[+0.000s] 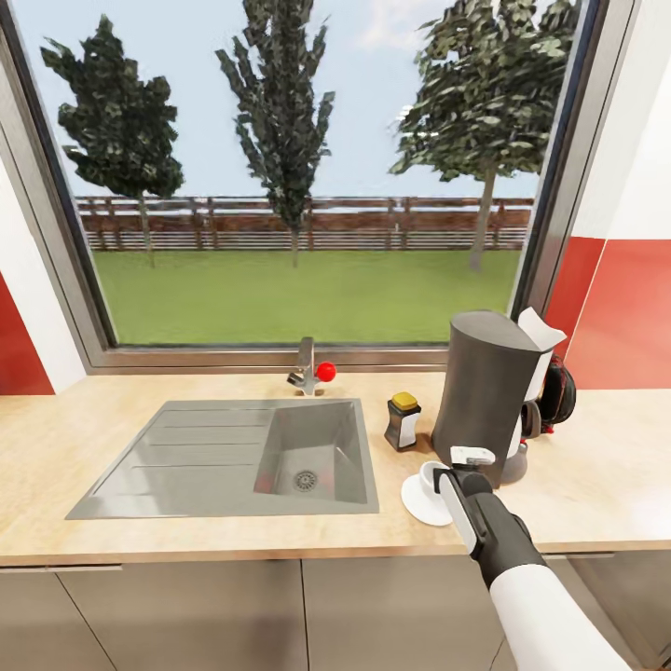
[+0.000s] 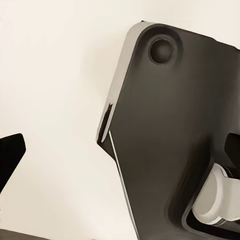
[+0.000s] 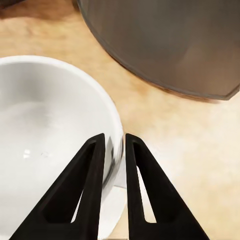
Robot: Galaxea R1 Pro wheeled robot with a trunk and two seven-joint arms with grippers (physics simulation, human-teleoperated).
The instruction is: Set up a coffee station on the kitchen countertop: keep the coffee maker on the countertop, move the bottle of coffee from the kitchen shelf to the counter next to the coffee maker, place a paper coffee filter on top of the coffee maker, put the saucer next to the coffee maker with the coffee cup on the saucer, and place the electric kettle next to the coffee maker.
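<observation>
A: We start with the kitchen countertop (image 1: 112, 485), the long wood-grain top with its steel sink (image 1: 233, 457) at the left. What stands on it?

B: The coffee maker (image 1: 485, 396) at the right, with the paper coffee filter (image 1: 540, 331) on its top at the far right edge. Behind it to the right we see the electric kettle (image 1: 557, 396), mostly hidden. Just left of the machine stands the bottle of coffee (image 1: 403, 421), and near it in front lies the saucer (image 1: 421, 503) with the coffee cup (image 1: 434, 477) on it.

A: So what do we judge is left?

B: Little, we think. Every item seems to be beside the machine; only the release of the cup and the arm's withdrawal appear to remain.

A: And the right gripper (image 1: 463, 477)?

B: In the right wrist view its fingers (image 3: 85, 195) stand narrowly apart and straddle the wall of the coffee cup (image 3: 45, 140), one inside the bowl, one outside. We take that as a hold on the rim.

A: The left gripper?

B: The left wrist view gives us dark robot housing (image 2: 175, 135) against a pale wall; we cannot tell its jaws.
</observation>
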